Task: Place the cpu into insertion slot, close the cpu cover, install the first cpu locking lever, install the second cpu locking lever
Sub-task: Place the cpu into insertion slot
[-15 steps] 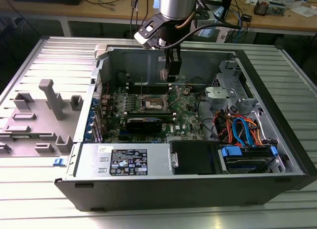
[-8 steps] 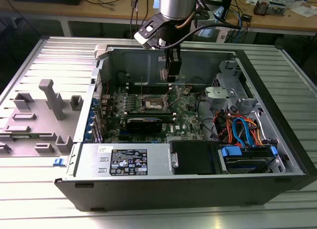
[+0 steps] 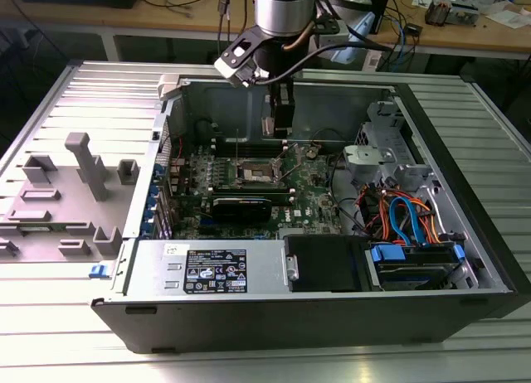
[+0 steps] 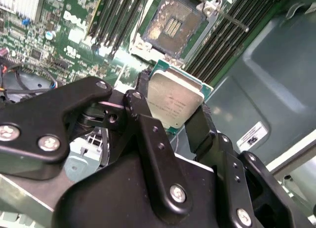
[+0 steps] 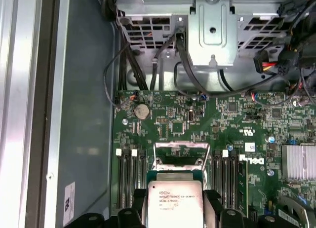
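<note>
- One cpu (image 4: 175,102), near-square with no clear long axis, metal top facing both wrist cameras, is clamped edgewise by the gripper (image 4: 172,114).
- In the exterior view, the gripper hangs at one o'clock of the single bare insertion slot (image 3: 251,174), apart from it.
- One cpu cover (image 5: 180,156) stands tilted open.

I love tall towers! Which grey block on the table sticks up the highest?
The grey post at the exterior view's left, standing near the middle of the group. It rises well above the squat grey blocks around it.
</note>
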